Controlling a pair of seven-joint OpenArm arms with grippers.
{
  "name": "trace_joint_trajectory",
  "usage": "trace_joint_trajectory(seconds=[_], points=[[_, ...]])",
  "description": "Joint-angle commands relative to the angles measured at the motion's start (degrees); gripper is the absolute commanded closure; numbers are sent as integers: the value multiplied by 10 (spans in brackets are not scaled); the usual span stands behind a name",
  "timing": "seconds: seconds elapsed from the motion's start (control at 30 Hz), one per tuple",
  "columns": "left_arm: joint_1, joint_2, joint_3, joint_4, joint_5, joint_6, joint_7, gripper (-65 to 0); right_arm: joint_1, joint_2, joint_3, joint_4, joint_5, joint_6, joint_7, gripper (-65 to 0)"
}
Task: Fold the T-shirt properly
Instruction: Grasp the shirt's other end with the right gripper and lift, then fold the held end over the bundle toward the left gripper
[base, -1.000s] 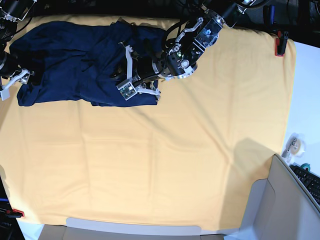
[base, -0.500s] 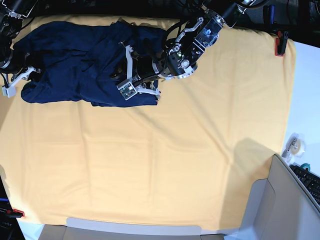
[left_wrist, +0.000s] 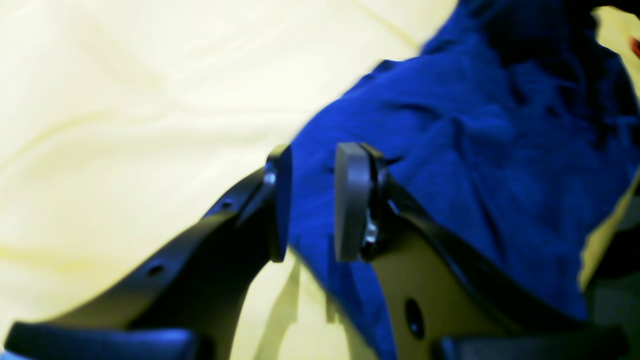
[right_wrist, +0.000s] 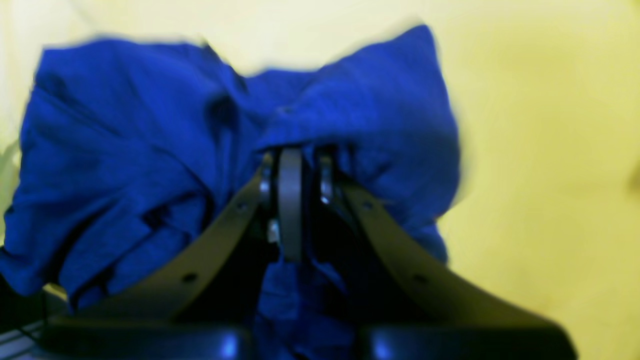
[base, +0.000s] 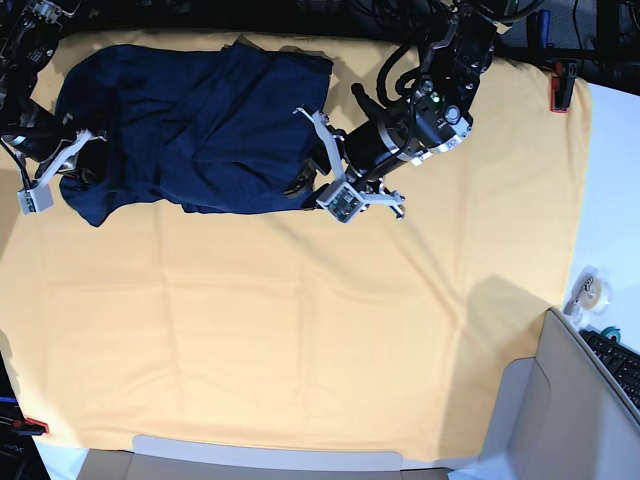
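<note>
The T-shirt (base: 190, 120) lay mostly spread out, with some folds, at the far edge of the yellow-orange cloth (base: 320, 330). It was between the two hands, and each hand was at one end of it.

The right gripper (right_wrist: 292, 200) was pinched tight on a fold of the T-shirt. Blue cloth puffed out on both sides of its tips and hung down under them. The left gripper (left_wrist: 310, 200) was partly apart, with a narrow gap. The edge of the T-shirt lay well below that gap, and the pads did not look pressed on it, so it was probably not holding.

The job looked under way, since the T-shirt was laid out and being folded. The step in hand seemed to be folding one end over toward the other. To do it well, the left gripper should stay clear of the cloth. Then the right hand should carry its end over toward the other end, so the cloth folds and does not slip out.

The T-shirt was dark blue, thin and soft, with many wrinkles and floppy folds. The yellow-orange cloth under the hands was smooth with gentle creases. The fingers (left_wrist: 350, 200) were black and curved, with flat grey pads
</note>
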Motion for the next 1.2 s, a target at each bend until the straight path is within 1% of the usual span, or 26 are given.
trace_joint_trajectory(seconds=[0.0, 0.1, 0.23, 0.33, 0.47, 0.6, 0.77, 0.83, 1.0, 1.17], points=[[-3, -4, -13, 14, -5, -2, 2, -152, 0, 5, -10, 28, 14, 4, 6, 0], [-2, -5, -37, 15, -5, -3, 23, -152, 2, -7, -47, 71, 13, 4, 6, 0], [18, -5, -57, 15, -5, -3, 19, -152, 10, -14, -112, 83, 13, 4, 7, 0], [22, -5, -68, 15, -5, -4, 19, -152, 19, -33, -163, 84, 8, 4, 8, 0], [29, -5, -76, 15, -5, -4, 18, -152, 30, -61, -221, 85, -30, 3, 8, 0], [29, -5, -76, 15, -5, -4, 17, -152, 41, -80, -270, 86, -66, 3, 8, 0], [30, -5, -76, 15, -5, -4, 17, -152, 46, -101, -290, 83, -123, 2, 9, 0], [30, -5, -76, 15, -5, -4, 17, -152, 49, -103, -301, 83, -144, 2, 9, 0], [30, -5, -77, 15, -5, -4, 17, -152, 55, -118, -316, 85, -143, 2, 9, 0], [36, -4, -77, 15, -5, -4, 17, -152, 61, -122, -343, 81, -148, 2, 9, 0]])
